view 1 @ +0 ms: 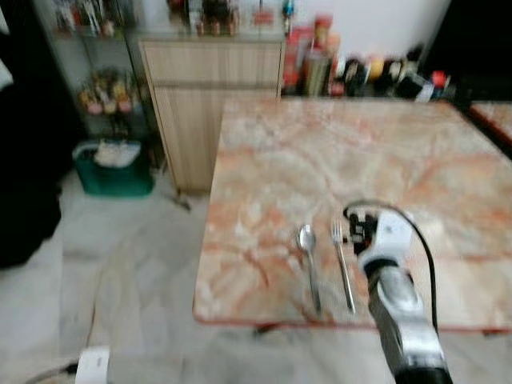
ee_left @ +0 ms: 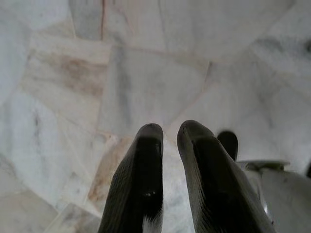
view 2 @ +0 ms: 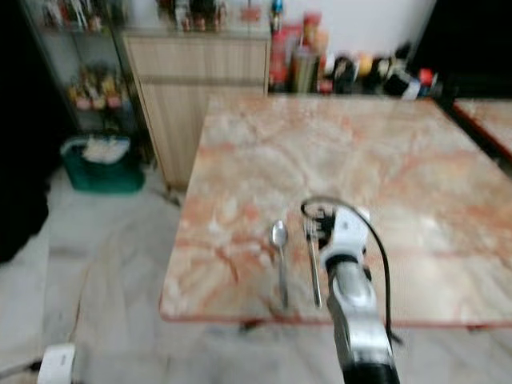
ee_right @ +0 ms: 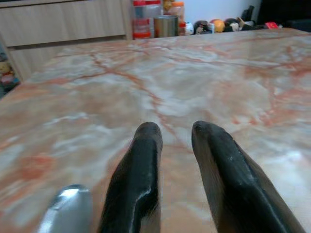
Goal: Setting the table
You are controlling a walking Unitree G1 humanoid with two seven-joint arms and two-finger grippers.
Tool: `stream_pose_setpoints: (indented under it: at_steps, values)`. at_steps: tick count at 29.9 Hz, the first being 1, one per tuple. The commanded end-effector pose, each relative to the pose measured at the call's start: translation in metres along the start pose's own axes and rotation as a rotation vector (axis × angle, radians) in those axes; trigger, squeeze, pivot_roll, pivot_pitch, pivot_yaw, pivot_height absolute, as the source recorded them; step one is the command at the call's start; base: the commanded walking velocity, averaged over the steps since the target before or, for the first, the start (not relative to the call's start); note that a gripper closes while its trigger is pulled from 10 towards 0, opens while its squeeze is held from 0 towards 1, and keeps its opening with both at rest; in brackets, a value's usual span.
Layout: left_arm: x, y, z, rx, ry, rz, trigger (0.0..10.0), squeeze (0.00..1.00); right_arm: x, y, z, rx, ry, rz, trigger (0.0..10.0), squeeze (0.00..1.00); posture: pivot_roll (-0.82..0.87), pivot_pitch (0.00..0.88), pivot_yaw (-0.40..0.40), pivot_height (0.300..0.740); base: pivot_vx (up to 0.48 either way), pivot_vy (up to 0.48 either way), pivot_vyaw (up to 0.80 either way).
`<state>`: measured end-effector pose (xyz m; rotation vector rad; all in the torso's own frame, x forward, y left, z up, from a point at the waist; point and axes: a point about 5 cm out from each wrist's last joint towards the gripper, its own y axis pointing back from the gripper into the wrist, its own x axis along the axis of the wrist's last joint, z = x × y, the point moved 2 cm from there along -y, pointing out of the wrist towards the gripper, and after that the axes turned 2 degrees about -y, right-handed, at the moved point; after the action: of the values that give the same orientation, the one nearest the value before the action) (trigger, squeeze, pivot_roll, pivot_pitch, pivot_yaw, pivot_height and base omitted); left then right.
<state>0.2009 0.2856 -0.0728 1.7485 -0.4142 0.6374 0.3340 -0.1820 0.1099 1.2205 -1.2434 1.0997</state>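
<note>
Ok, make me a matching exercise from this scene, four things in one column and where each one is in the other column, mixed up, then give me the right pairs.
Things:
1. spoon
2. fork
3. right claw
4. green bin

Places:
A. on the floor beside the wooden cabinet
B. on the marble table, lying between the spoon and the right arm
C. above the table, near the cutlery
D. on the table, left of the fork

Pairs: 1-D, 2-B, 3-C, 4-A
</note>
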Motion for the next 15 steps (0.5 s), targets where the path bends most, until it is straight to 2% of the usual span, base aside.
stream_pose_setpoints:
  at_steps: [1, 9, 15]
  values:
    - [-0.008, 0.001, 0.004, -0.011, 0.001, -0.029, 10.0, 0.0, 0.0, 0.003, 0.003, -0.019, -0.015, -0.003, 10.0, 1.0, 0.0, 0.086, -0.021, 0.74, 0.0, 0.0, 0.0]
    - [-0.009, 0.001, 0.004, -0.013, 0.0, -0.03, 10.0, 0.0, -0.004, 0.009, -0.015, -0.016, -0.051, -0.035, 10.0, 1.0, 0.0, 0.089, -0.021, 0.74, 0.0, 0.0, 0.0]
    - [-0.009, 0.001, 0.004, -0.015, 0.002, -0.03, 10.0, 0.0, -0.01, 0.008, -0.017, -0.039, -0.036, -0.088, 10.0, 1.0, 0.0, 0.087, -0.024, 0.74, 0.0, 0.0, 0.0]
